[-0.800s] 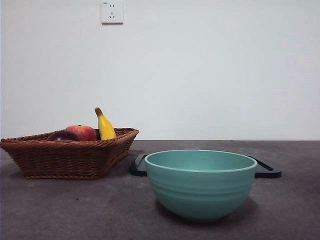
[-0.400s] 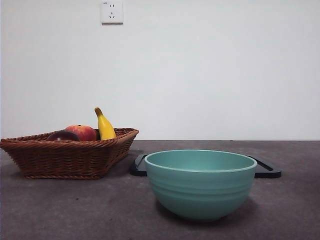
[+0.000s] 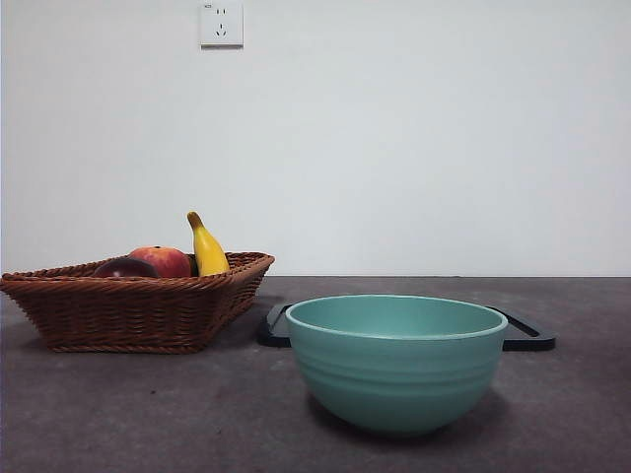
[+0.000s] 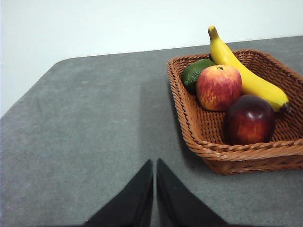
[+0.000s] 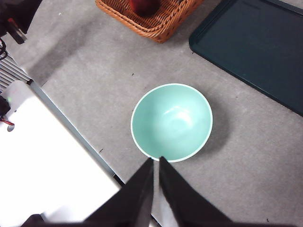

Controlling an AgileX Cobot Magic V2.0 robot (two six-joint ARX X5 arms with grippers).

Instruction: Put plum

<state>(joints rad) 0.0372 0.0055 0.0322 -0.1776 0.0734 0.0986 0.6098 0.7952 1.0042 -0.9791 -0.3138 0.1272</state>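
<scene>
Plum (image 4: 249, 119) in basket (image 4: 208, 146) — untouched

The left end effector (image 4: 155, 189) hangs above bare grey bench (image 4: 94, 127), its two black jaws pressed together with only a thin slit between them. Near it, a brown wicker basket (image 4: 227, 153) sits on the bench. Inside lie the dark plum (image 4: 249, 119) against the basket's near wall, a red-yellow apple (image 4: 218, 87) just beside it, a yellow banana (image 4: 246, 75) along the apple's far side, and a green fruit (image 4: 194, 73) partly hidden behind the apple.
</scene>
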